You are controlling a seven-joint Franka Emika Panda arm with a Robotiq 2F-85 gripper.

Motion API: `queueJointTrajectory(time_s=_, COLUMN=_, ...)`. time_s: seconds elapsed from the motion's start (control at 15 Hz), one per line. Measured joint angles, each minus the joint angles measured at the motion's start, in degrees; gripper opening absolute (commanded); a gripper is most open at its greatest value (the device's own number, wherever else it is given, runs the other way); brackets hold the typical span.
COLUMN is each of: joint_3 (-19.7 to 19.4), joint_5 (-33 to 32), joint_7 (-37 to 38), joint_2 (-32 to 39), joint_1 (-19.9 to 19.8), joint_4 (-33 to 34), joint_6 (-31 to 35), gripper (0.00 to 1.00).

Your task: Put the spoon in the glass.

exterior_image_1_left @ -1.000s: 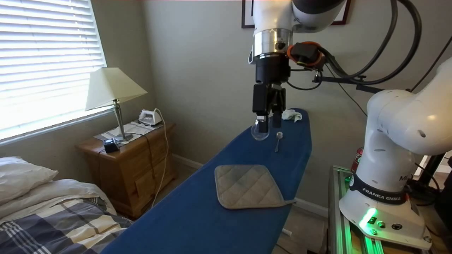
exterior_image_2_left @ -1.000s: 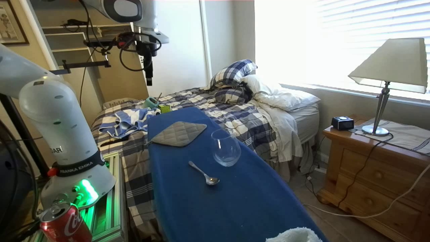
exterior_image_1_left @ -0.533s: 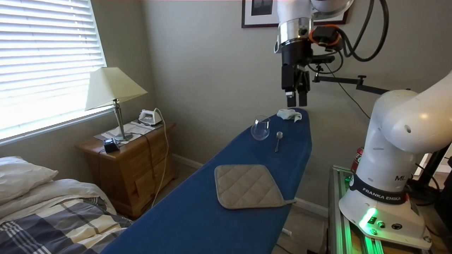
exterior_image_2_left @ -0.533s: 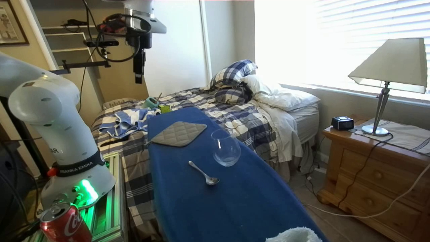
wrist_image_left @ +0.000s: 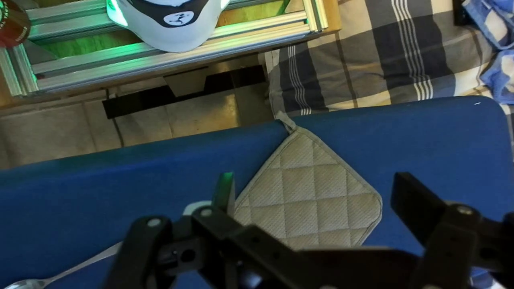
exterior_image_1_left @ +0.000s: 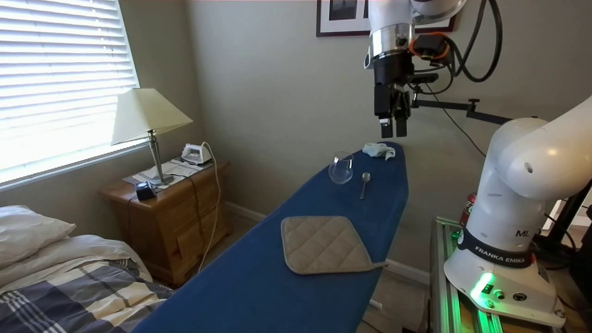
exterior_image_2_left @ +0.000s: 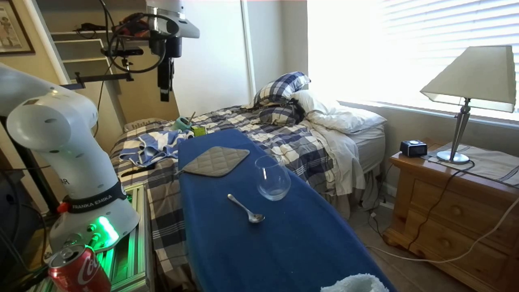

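A metal spoon (exterior_image_2_left: 245, 209) lies flat on the blue ironing board (exterior_image_2_left: 227, 251), also seen in an exterior view (exterior_image_1_left: 365, 185). In the wrist view the spoon (wrist_image_left: 80, 265) shows at lower left, partly behind my gripper. The clear, rounded glass (exterior_image_2_left: 273, 182) stands upright beside the spoon, apart from it; it also shows in an exterior view (exterior_image_1_left: 341, 169). The glass does not show in the wrist view. My gripper (wrist_image_left: 315, 188) is open and empty, fingers wide apart. It hangs high above the board in both exterior views (exterior_image_1_left: 394, 132) (exterior_image_2_left: 164, 95).
A grey quilted pad (wrist_image_left: 313, 192) lies on the board, below my gripper in the wrist view. A white cloth (exterior_image_1_left: 379, 151) lies at one end of the board. A bed (exterior_image_2_left: 308, 150), a nightstand with a lamp (exterior_image_2_left: 470, 81) and a soda can (exterior_image_2_left: 79, 269) stand around.
My gripper has drawn back toward the robot base and no longer overlaps the glass in an exterior view. Most of that motion came in the first half second. The spoon and glass have not moved.
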Motion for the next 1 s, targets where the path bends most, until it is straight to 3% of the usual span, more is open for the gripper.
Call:
queueJointTrajectory(time_s=0.27, joint_3=-0.51, joint_5=-0.57, joint_7=-0.01, joint_2=0.55, joint_1=-1.03, joint_4=0.09, joint_6=0.13, gripper=1.00)
queueJointTrajectory(time_s=0.47, joint_3=-4.50, joint_5=-4.79, joint_7=-1.98, joint_2=3.92, joint_1=-4.75, joint_4=1.53, joint_6=1.11, gripper=1.00)
queueJointTrajectory(time_s=0.67, joint_3=-10.39, joint_5=-8.72, joint_7=-8.84, joint_2=10.33, joint_1=-7.09, joint_4=3.93, joint_6=3.52, gripper=1.00)
queueJointTrajectory(time_s=1.0, joint_3=-17.50, joint_5=-9.33, joint_7=-24.58, joint_2=22.60, joint_1=-7.13, joint_4=9.50, joint_6=5.76, gripper=1.00)
